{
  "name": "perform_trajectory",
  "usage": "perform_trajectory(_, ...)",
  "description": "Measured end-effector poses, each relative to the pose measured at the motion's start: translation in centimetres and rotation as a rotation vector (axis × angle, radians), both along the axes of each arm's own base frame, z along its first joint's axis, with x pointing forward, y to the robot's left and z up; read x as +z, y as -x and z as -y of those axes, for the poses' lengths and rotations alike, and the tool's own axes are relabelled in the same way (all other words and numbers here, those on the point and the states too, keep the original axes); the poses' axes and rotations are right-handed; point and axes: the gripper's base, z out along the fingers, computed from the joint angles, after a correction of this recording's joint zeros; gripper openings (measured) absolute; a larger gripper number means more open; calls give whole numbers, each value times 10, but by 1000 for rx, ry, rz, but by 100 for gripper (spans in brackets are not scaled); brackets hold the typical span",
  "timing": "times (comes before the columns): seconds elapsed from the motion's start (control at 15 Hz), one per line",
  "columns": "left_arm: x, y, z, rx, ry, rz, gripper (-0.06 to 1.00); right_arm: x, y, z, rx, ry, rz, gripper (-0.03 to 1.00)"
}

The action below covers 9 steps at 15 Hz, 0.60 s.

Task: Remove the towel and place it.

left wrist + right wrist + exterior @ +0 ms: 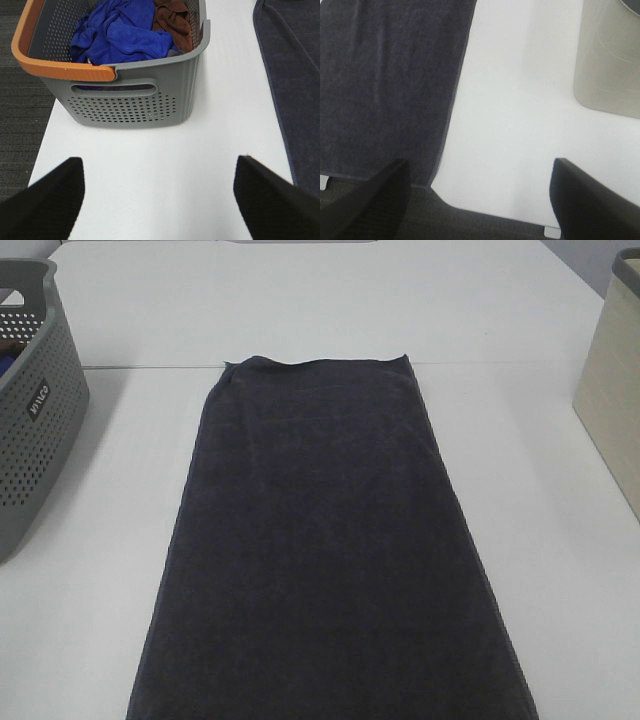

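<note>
The dark charcoal-grey towel (330, 540) lies flat and spread as a long rectangle down the middle of the white table (90, 620), running off the front edge of the exterior view. Its hemmed edge shows in the left wrist view (290, 75) and a large part in the right wrist view (385, 80). Neither arm shows in the exterior view. My left gripper (160, 200) is open and empty over bare table, short of the grey basket (130, 100). My right gripper (480, 200) is open and empty over the table's edge beside the towel.
The grey perforated basket (35, 420) with an orange handle (30, 55) stands at the left and holds blue (120, 30) and brown (172, 17) cloths. A beige bin (612, 400) stands at the right edge, also in the right wrist view (610, 55). A seam crosses the table behind the towel.
</note>
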Motion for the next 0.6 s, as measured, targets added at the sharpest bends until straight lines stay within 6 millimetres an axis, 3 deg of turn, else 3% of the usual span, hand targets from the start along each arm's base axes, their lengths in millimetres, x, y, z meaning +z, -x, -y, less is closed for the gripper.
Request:
perform_trajectory(0.13,-18,11,-1,-12,-15,26,77,-16,14,2,-1,-12,82,75)
perform_trajectory(0.4,-34,34,1,-33,16,144,77,-16,32,6,22,-2,280,75)
perform_trajectory(0.6,-48,29,6,-69,65,130,77,-17,31,7,23,26,286,75)
